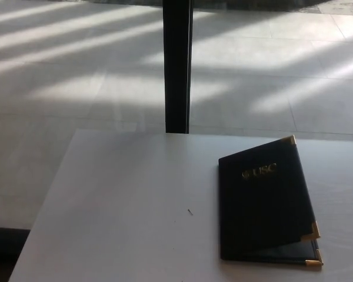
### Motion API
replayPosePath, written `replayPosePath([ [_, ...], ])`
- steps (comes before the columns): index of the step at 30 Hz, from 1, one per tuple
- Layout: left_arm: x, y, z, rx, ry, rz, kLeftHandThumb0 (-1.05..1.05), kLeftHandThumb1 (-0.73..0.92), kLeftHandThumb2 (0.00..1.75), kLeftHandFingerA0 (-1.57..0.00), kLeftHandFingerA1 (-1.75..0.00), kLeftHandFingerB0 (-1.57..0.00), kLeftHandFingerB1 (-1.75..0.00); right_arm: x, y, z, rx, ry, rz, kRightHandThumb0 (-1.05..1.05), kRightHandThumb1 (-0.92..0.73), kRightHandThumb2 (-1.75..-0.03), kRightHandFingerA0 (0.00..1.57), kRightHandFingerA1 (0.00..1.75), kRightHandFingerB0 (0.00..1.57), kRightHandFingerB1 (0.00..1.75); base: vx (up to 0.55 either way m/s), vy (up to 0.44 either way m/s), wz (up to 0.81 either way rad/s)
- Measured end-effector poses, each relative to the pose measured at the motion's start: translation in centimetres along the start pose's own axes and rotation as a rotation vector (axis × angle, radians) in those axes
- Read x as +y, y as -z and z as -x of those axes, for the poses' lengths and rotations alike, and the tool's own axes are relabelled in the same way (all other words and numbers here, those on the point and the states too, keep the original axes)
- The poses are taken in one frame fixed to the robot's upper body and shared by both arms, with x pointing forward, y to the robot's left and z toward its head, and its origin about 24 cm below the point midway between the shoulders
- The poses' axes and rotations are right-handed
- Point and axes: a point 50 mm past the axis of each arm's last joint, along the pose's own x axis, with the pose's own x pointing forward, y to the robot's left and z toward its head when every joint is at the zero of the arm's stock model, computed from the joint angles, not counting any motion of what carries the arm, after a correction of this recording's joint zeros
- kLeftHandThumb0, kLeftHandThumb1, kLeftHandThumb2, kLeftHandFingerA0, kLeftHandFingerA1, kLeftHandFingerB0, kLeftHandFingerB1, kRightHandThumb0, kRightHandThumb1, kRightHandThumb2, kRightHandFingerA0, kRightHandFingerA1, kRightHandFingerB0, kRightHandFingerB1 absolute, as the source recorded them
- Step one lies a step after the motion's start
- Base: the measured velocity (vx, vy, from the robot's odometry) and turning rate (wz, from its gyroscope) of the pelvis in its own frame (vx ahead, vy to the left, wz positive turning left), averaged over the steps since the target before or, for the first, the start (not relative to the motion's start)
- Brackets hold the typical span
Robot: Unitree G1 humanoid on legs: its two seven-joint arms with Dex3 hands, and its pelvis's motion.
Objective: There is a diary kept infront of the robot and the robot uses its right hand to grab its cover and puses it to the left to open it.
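A dark diary (265, 202) with gold corner caps and a gold "USC" stamp lies on the white table (135, 205), right of centre. Its spine runs along the left side. The cover stands slightly raised at the right edge, with a thin gap showing at the near right corner. Neither of my hands appears in the head view.
A black vertical post (177, 64) rises behind the table's far edge. A tiny speck (190, 211) lies on the table left of the diary. Tiled floor with bands of sunlight stretches beyond. The table's left edge slants towards the near left.
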Motion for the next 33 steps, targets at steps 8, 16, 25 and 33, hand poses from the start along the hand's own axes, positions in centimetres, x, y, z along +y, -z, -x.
replayPosePath([
  [8,1.9,-0.8,-0.1,-0.03,-0.071,0.222,-1.0,0.57,1.46,-0.03,-0.98,0.0,-0.9,-3.1,-2.8,0.2,-0.115,0.114,-0.234,-0.79,-0.92,-0.88,0.6,1.6,0.24,1.17,0.0,0.0,0.0],
  [16,2.8,-0.9,-0.1,-0.048,-0.112,0.393,-1.05,0.92,1.07,-0.14,-1.55,-0.13,-1.35,-6.6,-8.7,0.0,-0.299,0.228,-0.468,-0.83,-0.92,-0.78,0.46,1.31,0.38,1.18,0.0,0.0,0.0],
  [25,3.9,-1.2,0.0,-0.07,-0.145,0.532,-0.91,0.57,1.43,-0.15,-0.99,0.0,-0.85,-10.8,-21.4,2.2,-0.672,0.272,-0.78,-0.77,-0.82,-1.28,0.72,0.97,0.54,0.94,0.0,0.0,0.0],
  [33,3.9,-1.1,-0.1,-0.073,-0.151,0.598,-0.83,0.49,1.36,-0.13,-0.94,0.0,-0.82,-9.2,-28.0,5.9,-0.879,0.113,-0.911,-0.88,-0.78,-1.11,0.62,0.77,0.55,0.74,0.0,0.0,0.0],
])
